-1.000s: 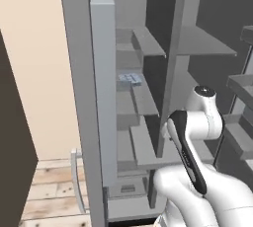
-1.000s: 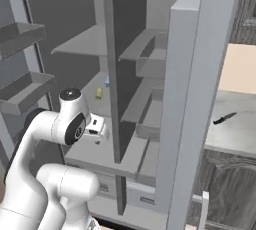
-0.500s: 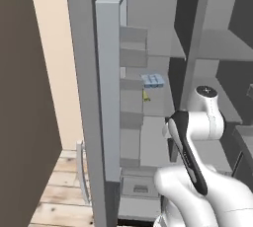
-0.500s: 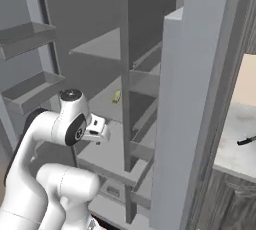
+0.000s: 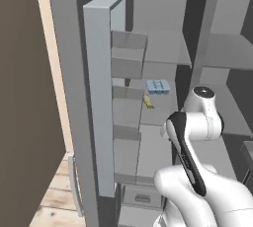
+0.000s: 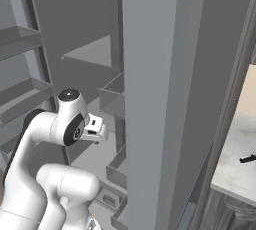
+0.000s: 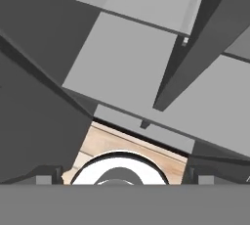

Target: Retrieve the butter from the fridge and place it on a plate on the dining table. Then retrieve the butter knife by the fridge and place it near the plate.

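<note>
The fridge (image 5: 99,97) stands open, its grey door edge-on in front of me (image 6: 155,99). On a middle shelf inside lies the butter (image 5: 148,102), a small yellowish stick, ahead of and to the left of my raised wrist. My gripper (image 7: 124,179) is open with nothing between its fingers, and it looks down past the grey shelves (image 7: 122,57) toward the floor. My hand (image 6: 95,128) hangs in front of the shelves, apart from the butter. The butter knife (image 6: 248,158) lies dark on the pale counter at the far right. The plate and dining table are out of view.
A blue pack (image 5: 158,86) sits on the shelf just behind the butter. A dark wood-grain cabinet side (image 5: 24,97) stands at the left. Grey drawers (image 5: 141,199) close the fridge's bottom, with wood floor (image 5: 57,206) below at the left. The marbled counter (image 6: 235,169) flanks the fridge at the right.
The base has driven, so both base views have shifted: the fridge door and shelves loom larger and nearer. The arm keeps the same pose and the gripper stays open.
</note>
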